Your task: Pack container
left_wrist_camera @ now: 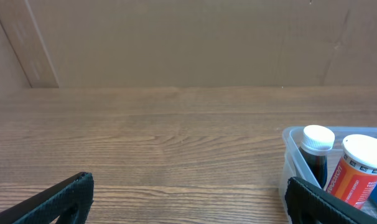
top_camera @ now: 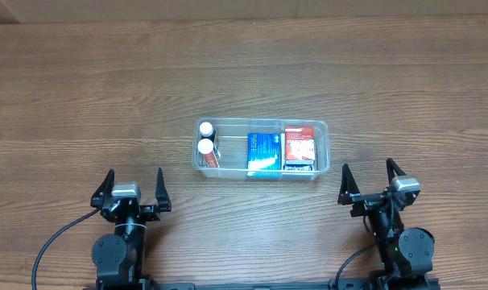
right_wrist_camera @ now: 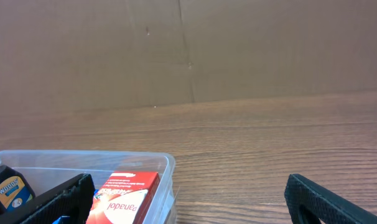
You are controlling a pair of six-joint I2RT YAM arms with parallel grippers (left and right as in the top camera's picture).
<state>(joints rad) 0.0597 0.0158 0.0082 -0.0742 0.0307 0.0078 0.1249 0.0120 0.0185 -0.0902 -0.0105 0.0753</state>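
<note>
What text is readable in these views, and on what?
"panadol": red box, upside down in the right wrist view.
"WOODS": dark bottle label, slightly blurred.
Orange bottle label: too small to read.
Blue box: too blurred.
All are inside the container.

a wood-grain table [top_camera: 83, 97] was seen from above. a clear container [top_camera: 232, 161] was set directly on it, near the middle.

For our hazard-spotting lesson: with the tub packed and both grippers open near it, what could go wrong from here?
The two bottles stand upright with free space beside them, so a nudge to the container might topple them. The right gripper sits open near the container's corner; moving forward, a finger could catch the rim.
</note>
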